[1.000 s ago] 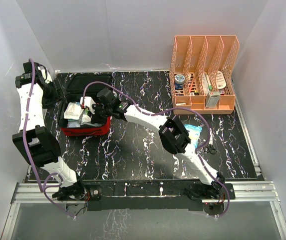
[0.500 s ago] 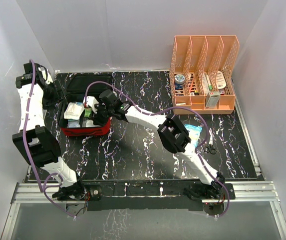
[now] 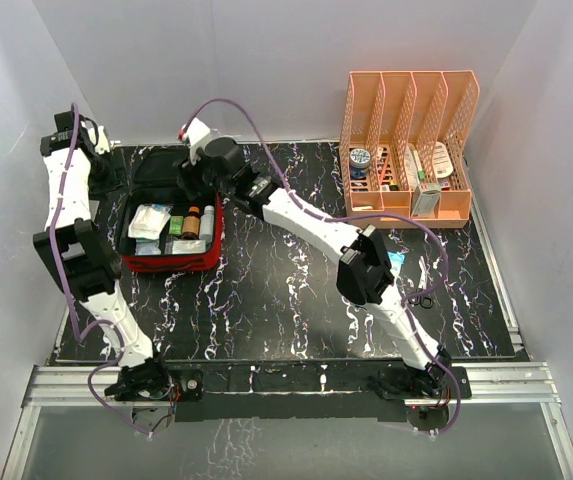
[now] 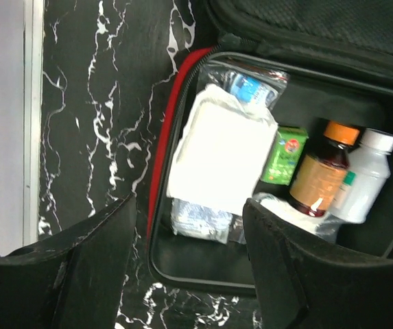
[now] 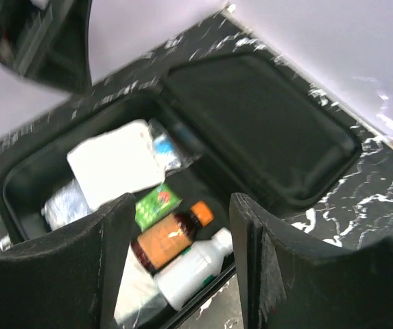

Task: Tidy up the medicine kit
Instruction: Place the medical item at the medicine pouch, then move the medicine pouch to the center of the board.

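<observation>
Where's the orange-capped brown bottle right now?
In the top view the brown bottle lies in the open medicine kit, far left, between the green box and white bottle.

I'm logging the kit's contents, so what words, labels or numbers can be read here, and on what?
No text can be read.
The green box: red round logo, print blurred.
The brown bottle: orange label, letters illegible.
The white bottle: label blurred.
The clear packet: blue print, unreadable.
Items in the file rack: too small.

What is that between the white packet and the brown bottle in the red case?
A small green box lies between the white packet and the brown bottle inside the medicine kit, clearest in the left wrist view.
</observation>
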### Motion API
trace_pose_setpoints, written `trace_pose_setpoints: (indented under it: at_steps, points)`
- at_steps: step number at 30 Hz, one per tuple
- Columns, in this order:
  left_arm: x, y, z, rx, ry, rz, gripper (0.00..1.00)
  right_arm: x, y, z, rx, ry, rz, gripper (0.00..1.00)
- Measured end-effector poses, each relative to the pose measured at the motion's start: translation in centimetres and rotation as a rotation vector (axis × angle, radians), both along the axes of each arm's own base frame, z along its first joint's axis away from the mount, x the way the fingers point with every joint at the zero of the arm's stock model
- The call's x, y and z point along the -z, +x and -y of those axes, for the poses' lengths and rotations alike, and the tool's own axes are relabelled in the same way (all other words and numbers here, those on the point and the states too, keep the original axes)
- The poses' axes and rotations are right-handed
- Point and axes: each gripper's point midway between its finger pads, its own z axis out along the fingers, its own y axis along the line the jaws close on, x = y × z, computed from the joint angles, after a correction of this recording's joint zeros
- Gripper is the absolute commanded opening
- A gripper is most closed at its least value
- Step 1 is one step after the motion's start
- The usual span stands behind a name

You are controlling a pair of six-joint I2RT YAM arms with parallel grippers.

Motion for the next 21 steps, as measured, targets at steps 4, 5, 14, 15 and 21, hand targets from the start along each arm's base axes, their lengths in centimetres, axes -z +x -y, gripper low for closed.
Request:
trace_pose_setpoints:
  at_steps: [4, 5, 14, 15, 21]
  points:
    - [2.5, 1.6, -1.0, 0.037, 0.018, -0.046, 0.63, -3.2, 2.7, 2.2, 0.14, 0.113, -0.059, 0.56]
    - [3.0, 2.0, -1.2, 0.045, 0.023, -0.054, 0.64, -3.0, 3.3, 2.9, 0.171, 0.122, -0.085, 0.56]
    - [4.1, 3.1, -2.1, 0.1, 0.061, -0.062, 0.64, 3.8, 4.7, 6.9, 0.329, 0.061, -0.326, 0.54]
    - [4.2, 3.1, -2.1, 0.104, 0.065, -0.063, 0.64, 4.2, 4.4, 6.8, 0.328, 0.059, -0.342, 0.54]
    - [5.0, 3.2, -2.5, 0.124, 0.088, -0.071, 0.64, 5.5, 2.9, 5.3, 0.3, 0.065, -0.406, 0.54]
